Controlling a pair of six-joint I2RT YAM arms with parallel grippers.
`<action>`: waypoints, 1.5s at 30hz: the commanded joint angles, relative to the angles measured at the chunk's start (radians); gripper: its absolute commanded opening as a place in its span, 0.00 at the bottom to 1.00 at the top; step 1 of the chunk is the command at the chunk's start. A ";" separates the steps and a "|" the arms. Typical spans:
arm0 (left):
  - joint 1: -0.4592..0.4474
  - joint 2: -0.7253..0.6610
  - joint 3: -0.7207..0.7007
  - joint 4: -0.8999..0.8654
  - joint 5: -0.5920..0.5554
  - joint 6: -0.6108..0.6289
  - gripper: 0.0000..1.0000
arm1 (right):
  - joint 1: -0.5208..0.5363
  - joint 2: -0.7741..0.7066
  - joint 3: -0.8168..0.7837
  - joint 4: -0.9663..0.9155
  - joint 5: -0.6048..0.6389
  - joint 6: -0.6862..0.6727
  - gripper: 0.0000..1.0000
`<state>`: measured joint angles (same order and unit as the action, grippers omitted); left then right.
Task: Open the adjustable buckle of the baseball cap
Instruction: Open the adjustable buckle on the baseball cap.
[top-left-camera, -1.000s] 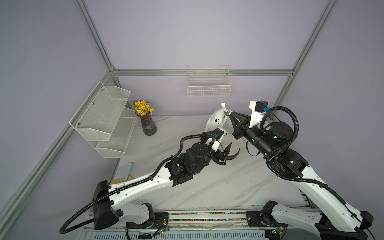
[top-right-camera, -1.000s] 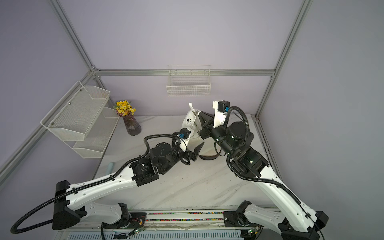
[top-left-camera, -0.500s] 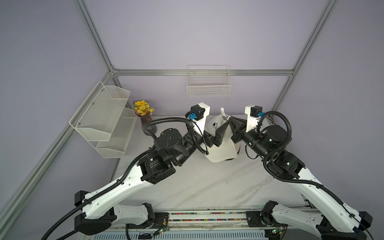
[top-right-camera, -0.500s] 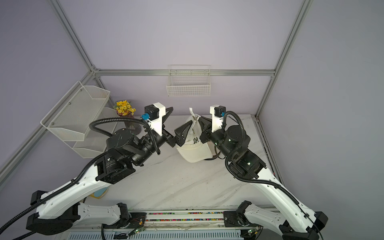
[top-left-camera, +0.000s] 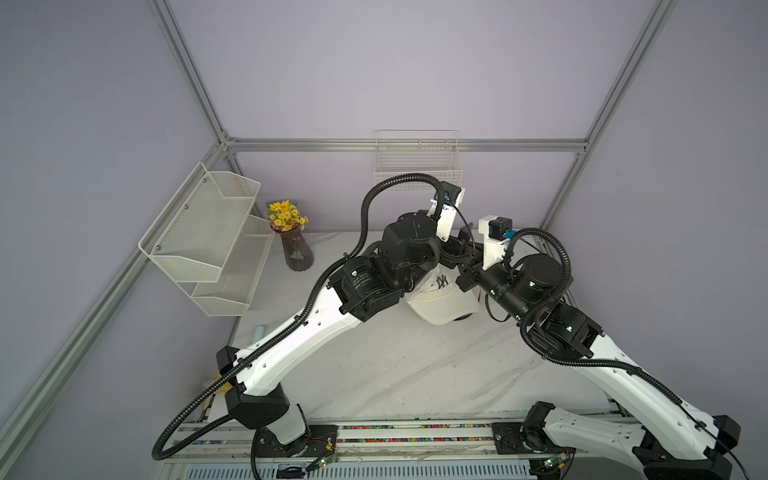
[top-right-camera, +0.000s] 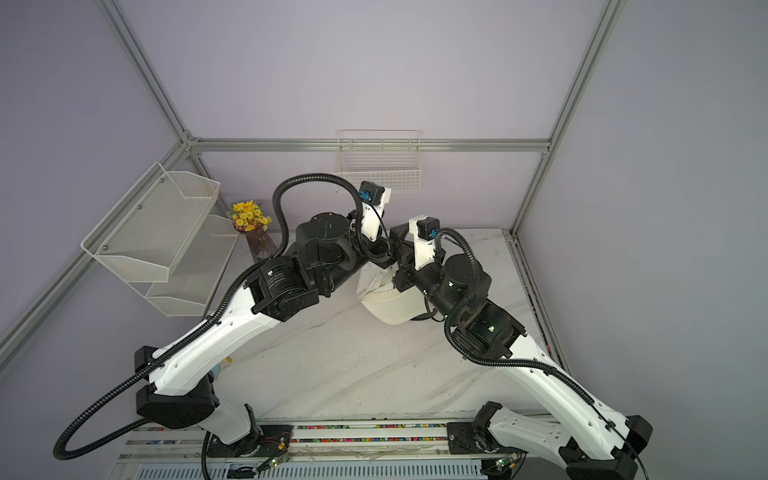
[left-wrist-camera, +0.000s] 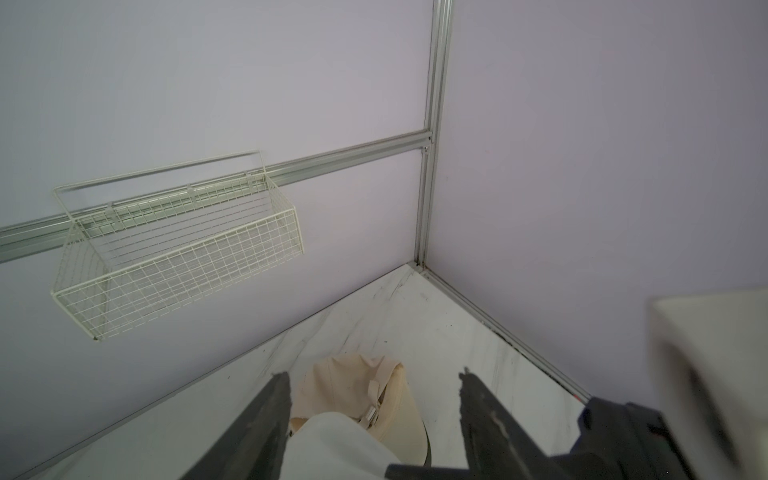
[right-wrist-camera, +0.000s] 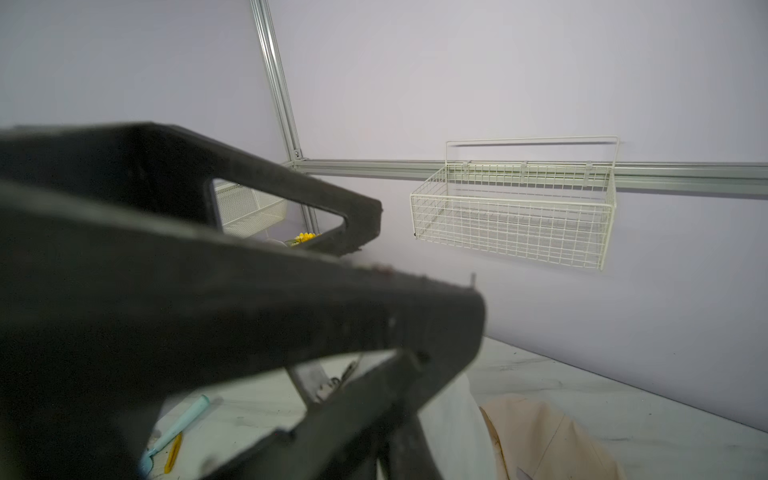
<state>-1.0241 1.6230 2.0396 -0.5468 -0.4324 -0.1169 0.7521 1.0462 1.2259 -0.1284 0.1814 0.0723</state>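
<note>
The cream-white baseball cap (top-left-camera: 440, 301) hangs above the table, brim toward the front, and shows in both top views (top-right-camera: 388, 305). My right gripper (top-left-camera: 467, 270) is shut on its crown fabric from the right. My left gripper (top-left-camera: 455, 249) reaches in from the left, close beside the right one. In the left wrist view the left gripper (left-wrist-camera: 372, 374) is open. Its dark fingers (left-wrist-camera: 272, 415) stand on either side of the cap's white fabric, not closed on it. In the right wrist view the left gripper's fingers (right-wrist-camera: 291, 316) fill the frame, with white cap fabric (right-wrist-camera: 451, 419) below.
A wire basket (top-left-camera: 417, 174) hangs on the back wall just behind the arms. A two-tier mesh shelf (top-left-camera: 208, 237) is on the left wall, with a vase of yellow flowers (top-left-camera: 296, 249) beside it. A pale blue pen-like thing (right-wrist-camera: 187, 419) lies on the marble table (top-left-camera: 415, 374).
My left arm has risen from beside the brim and swung to the cap's back, next to the right gripper. Its jaws have narrowed. The right gripper has tipped the cap's brim forward.
</note>
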 joint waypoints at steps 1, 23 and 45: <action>0.006 -0.033 0.052 -0.055 -0.034 -0.055 0.60 | 0.009 -0.003 0.015 0.047 0.025 -0.023 0.00; 0.008 -0.132 -0.093 0.028 -0.063 -0.150 0.45 | 0.017 -0.008 0.015 0.054 0.044 -0.025 0.00; 0.012 -0.150 -0.202 0.025 0.043 -0.239 0.00 | 0.027 -0.017 0.021 0.112 0.077 0.008 0.00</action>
<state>-1.0149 1.5089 1.8748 -0.5377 -0.4267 -0.3038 0.7708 1.0473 1.2259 -0.1070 0.2367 0.0658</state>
